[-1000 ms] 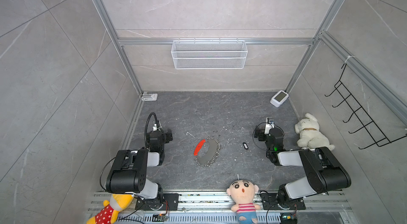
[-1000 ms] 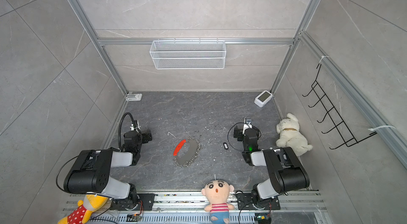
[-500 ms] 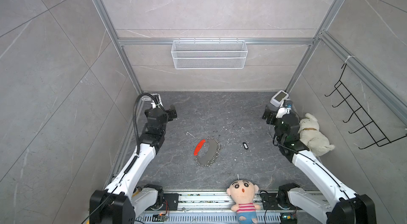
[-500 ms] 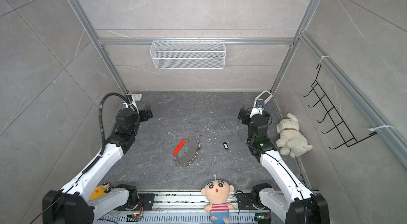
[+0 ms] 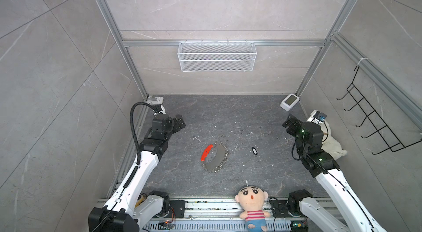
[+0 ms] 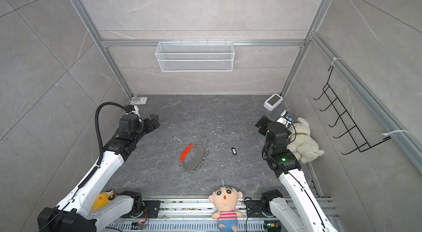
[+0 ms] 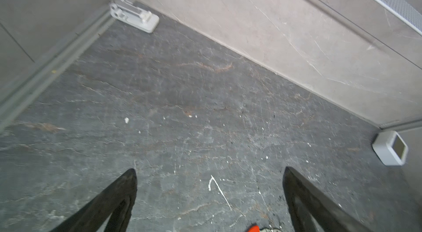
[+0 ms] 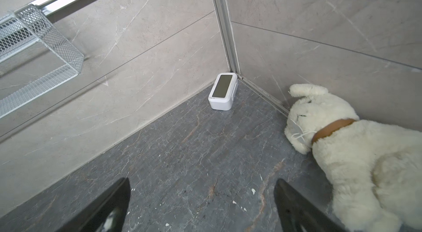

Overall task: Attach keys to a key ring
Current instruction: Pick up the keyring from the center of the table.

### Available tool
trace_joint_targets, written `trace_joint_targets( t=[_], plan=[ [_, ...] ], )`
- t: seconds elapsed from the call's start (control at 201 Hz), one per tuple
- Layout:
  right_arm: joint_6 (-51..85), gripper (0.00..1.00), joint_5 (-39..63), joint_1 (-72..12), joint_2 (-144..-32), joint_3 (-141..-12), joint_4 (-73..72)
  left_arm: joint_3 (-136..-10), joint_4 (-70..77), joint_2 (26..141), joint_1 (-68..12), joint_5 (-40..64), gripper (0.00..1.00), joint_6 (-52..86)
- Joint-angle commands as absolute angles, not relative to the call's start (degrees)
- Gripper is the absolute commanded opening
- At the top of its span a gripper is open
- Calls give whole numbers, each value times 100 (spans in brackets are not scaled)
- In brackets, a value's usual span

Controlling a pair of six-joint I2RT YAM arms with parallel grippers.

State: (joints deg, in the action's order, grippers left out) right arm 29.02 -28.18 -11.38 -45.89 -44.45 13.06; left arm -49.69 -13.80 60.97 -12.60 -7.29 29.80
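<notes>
The key ring (image 5: 218, 157) lies mid-floor in both top views, a loop with a red strip on its left and a grey band fringed with small silver rings (image 6: 197, 156). The keys (image 5: 254, 150) are one small black fob with a pale centre, lying alone to the ring's right (image 6: 233, 150). My left gripper (image 5: 180, 123) hovers open, back-left of the ring. Its wrist view shows wide jaws (image 7: 209, 169) over bare floor, with the ring's red tip (image 7: 253, 228) at the frame edge. My right gripper (image 5: 288, 123) hangs open, back-right of the fob, with nothing between its fingers (image 8: 201, 180).
A white display box (image 5: 289, 102) sits in the back right corner and a white bracket (image 5: 155, 100) in the back left. A cream plush dog (image 6: 301, 137) lies by the right wall beside my right arm. A doll (image 5: 251, 199) sits at the front rail. A wire basket (image 5: 217, 56) hangs on the back wall.
Both arms have unfolded from a tucked pose near the front and now reach up and back, grippers staying open. The key ring and fob have not moved.
</notes>
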Motion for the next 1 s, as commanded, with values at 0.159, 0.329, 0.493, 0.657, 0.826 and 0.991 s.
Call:
trace_joint_targets(
  t=[0.159, 0.329, 0.493, 0.657, 0.826, 0.991],
  plan=[
    [3060, 99, -1102, -1127, -4796, -3337, 1380, -5266, -1754, 7288, -2702, 97, 75, 2415],
    [3076, 98, -436, -1127, -4957, -2730, 1225, -5604, -2072, 8121, -3198, 461, 57, 2145],
    [3349, 96, 123, -1125, -4971, -2091, 899, -6039, -2436, 8644, -3285, 884, 52, 1908],
    [3225, 93, 353, -1125, -4835, -1978, 708, -6247, -2527, 8956, -3282, 1153, 46, 1924],
    [3144, 86, 589, -1124, -4810, -1882, 481, -6308, -2427, 9247, -3313, 1100, 41, 2008],
    [3143, 81, 625, -1119, -4849, -1852, 388, -6336, -2283, 9476, -3364, 1007, 29, 2083]
  ],
)
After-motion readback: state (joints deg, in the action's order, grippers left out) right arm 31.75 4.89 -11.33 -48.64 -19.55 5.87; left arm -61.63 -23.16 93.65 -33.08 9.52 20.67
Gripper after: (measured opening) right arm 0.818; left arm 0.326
